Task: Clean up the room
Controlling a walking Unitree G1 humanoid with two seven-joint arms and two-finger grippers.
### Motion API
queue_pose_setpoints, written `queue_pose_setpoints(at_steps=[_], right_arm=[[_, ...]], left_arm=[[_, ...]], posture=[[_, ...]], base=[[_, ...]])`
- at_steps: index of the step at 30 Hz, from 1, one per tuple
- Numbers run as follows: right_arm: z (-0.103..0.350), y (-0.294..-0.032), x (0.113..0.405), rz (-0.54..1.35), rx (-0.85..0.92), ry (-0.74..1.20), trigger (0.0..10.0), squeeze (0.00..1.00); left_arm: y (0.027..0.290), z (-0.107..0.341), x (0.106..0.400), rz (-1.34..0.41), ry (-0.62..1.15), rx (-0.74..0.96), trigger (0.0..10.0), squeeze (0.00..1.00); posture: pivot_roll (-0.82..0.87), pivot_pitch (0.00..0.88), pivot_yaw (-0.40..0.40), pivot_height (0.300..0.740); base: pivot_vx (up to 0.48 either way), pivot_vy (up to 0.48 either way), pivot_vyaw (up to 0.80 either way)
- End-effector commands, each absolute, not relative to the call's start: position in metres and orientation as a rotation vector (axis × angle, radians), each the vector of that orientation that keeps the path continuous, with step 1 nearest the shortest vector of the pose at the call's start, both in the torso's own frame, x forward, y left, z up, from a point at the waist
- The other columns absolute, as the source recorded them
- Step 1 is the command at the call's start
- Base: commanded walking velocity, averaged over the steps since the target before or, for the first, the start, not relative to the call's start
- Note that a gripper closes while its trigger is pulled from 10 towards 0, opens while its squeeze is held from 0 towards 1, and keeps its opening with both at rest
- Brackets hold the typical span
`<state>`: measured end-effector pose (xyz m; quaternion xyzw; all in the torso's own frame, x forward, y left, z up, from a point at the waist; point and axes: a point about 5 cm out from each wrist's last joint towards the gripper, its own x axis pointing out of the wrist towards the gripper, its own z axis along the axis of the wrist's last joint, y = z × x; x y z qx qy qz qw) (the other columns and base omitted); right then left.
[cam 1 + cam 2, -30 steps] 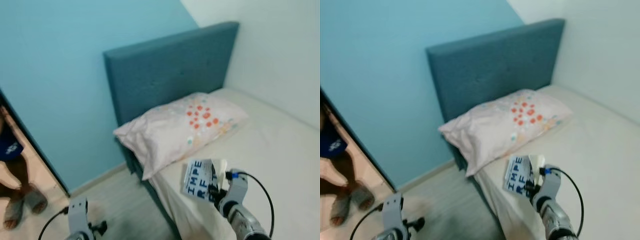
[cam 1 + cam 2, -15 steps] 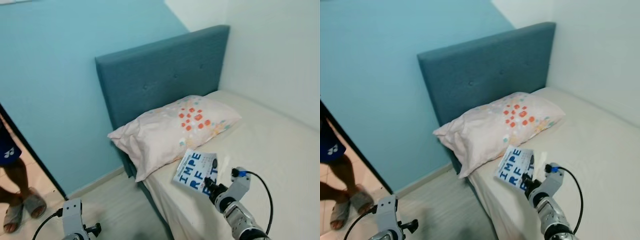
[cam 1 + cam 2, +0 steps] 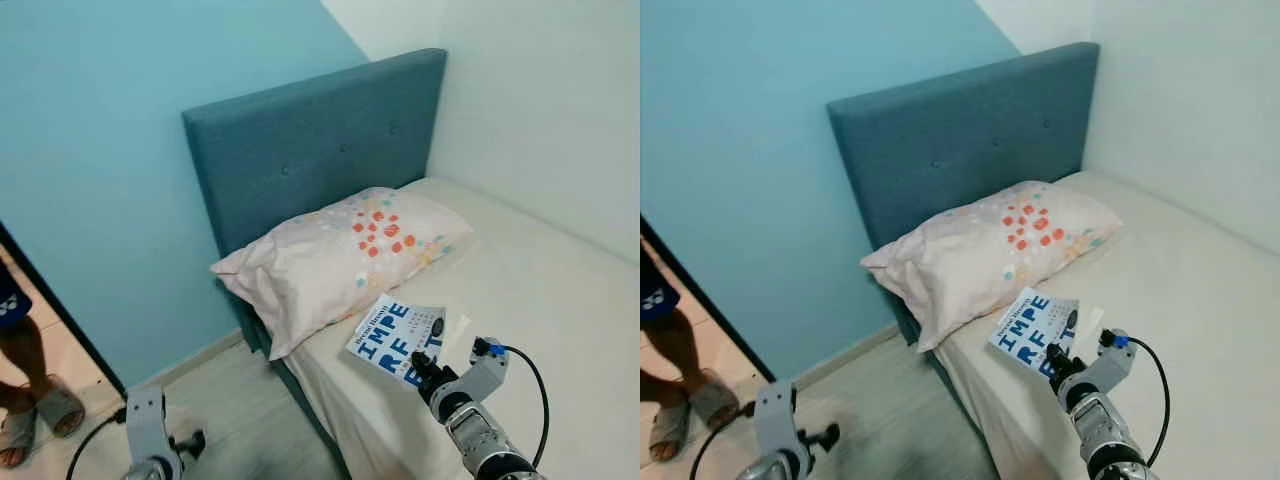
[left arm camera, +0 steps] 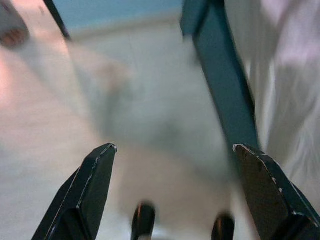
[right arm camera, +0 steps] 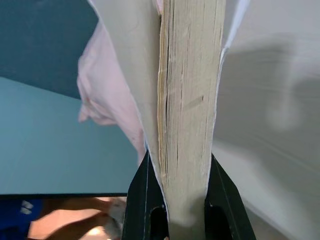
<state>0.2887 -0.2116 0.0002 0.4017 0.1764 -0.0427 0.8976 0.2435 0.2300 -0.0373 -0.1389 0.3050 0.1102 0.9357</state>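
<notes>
My right gripper [image 3: 428,375] is shut on a paperback book [image 3: 397,339] with a white cover and big blue letters, holding it low over the near corner of the cream bed [image 3: 540,290]. In the right wrist view the book's yellowed page block [image 5: 187,100] stands clamped between the two black fingers [image 5: 141,195]. A pale pillow [image 3: 340,258] with orange dots lies just beyond the book, against the teal headboard [image 3: 310,140]. Well above the floor my left gripper [image 4: 175,185] hangs open, with nothing between its fingers [image 4: 87,187].
The bed's dark teal frame edge [image 4: 220,95] runs beside the left gripper, over pale wood floor [image 3: 215,395]. A person's legs in sandals [image 3: 30,390] stand in the doorway at far left. A light blue wall [image 3: 90,150] rises behind, a white wall [image 3: 540,100] on the right.
The camera has shifted, sliding the scene left. The book has gone from upright to lying flatter and lower over the mattress, still in my right gripper.
</notes>
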Motion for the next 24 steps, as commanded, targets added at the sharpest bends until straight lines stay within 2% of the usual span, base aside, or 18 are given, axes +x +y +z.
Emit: queue_pose_setpoints(at_steps=[1, 12, 13, 19, 22, 24], right_arm=[[0.007, -0.21, 0.296, -0.065, 0.871, 0.328, 10.0, 0.0], [0.016, -0.217, 0.302, -0.081, 0.898, 0.288, 10.0, 0.0], [0.019, -0.22, 0.304, -0.087, 0.907, 0.276, 10.0, 0.0], [0.027, -0.225, 0.31, -0.088, 0.93, 0.235, 10.0, 0.0], [0.029, -0.226, 0.311, -0.083, 0.938, 0.224, 10.0, 0.0], [0.034, -0.225, 0.315, -0.073, 0.95, 0.202, 10.0, 0.0]], left_arm=[[0.241, -0.026, 0.252, 0.256, 0.555, -0.298, 10.0, 0.0], [0.244, -0.012, 0.267, 0.257, 0.457, -0.367, 10.0, 0.0], [0.245, -0.01, 0.268, 0.25, 0.437, -0.376, 10.0, 0.0], [0.252, -0.004, 0.27, 0.229, 0.378, -0.396, 10.0, 0.0], [0.253, -0.003, 0.269, 0.225, 0.369, -0.398, 10.0, 0.0], [0.257, 0.0, 0.27, 0.211, 0.343, -0.397, 10.0, 0.0]], posture=[[-0.1, 0.024, 0.055, 0.695], [-0.08, 0.072, 0.066, 0.655], [-0.06, 0.121, 0.073, 0.65], [-0.02, 0.174, 0.084, 0.63], [-0.02, 0.174, 0.084, 0.62], [0.01, 0.214, 0.098, 0.61]], base=[[0.0, 0.0, 0.0], [0.0, 0.0, 0.0], [0.0, 0.0, 0.0], [0.0, 0.0, 0.0], [0.0, 0.0, 0.0], [0.0, 0.0, 0.0]])
